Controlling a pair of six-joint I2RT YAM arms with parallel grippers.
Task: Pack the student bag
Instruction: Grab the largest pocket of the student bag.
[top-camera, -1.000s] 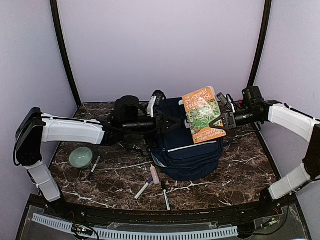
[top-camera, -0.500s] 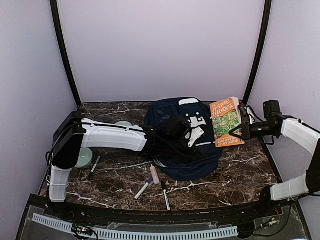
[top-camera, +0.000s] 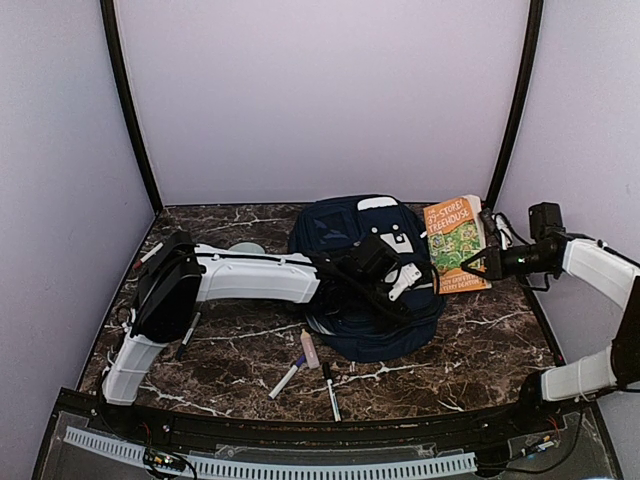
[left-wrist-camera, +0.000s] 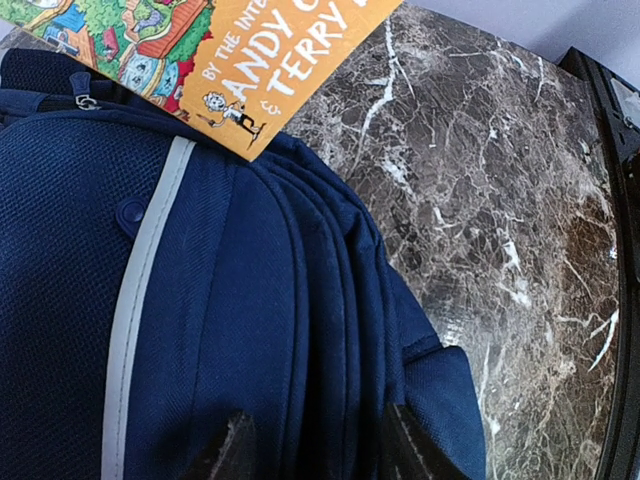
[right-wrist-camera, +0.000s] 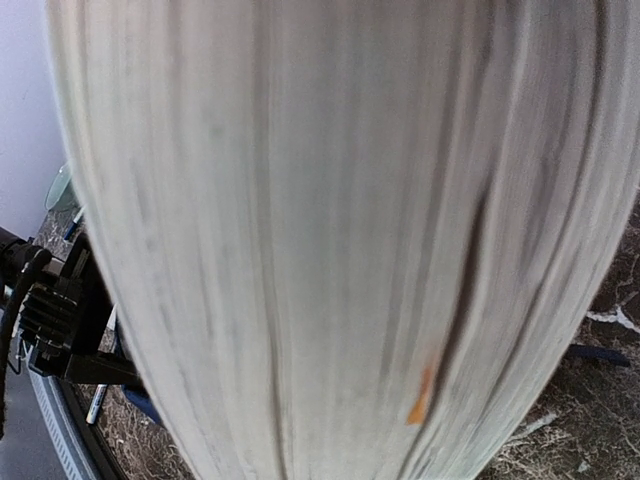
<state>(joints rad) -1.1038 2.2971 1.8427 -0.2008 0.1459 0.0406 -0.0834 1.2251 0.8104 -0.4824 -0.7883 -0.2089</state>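
Directly beneath the left gripper (top-camera: 392, 280): the student bag (top-camera: 340, 225), large and navy with pale stripes, lying on the dark marbled bench (top-camera: 480, 350); fingertips (left-wrist-camera: 232, 455) down on the fabric towards the bag's right side, partway apart, with folds of navy cloth between them; impossible to tell whether pinching those folds or only pressing on them.

To the right of that gripper, just beside the bag's right edge: an orange paperback book (top-camera: 453, 243), held upright with its cover towards the overhead camera; clamped at its right edge in the right gripper (top-camera: 478, 264), closed tight on it. From the right wrist, a blur of pale page edges filling most of the view. From the left wrist, one orange corner of the book over the bag's top edge, beyond the fingertips.

Nearer the arm bases than the left gripper, loose on the bench in front of the bag: a white pen (top-camera: 285, 380), a black pen (top-camera: 331, 392) near it, and a small pinkish stick (top-camera: 309, 350) just beside the bag; well to the left, partly behind the left arm, a dark marker (top-camera: 187, 336).
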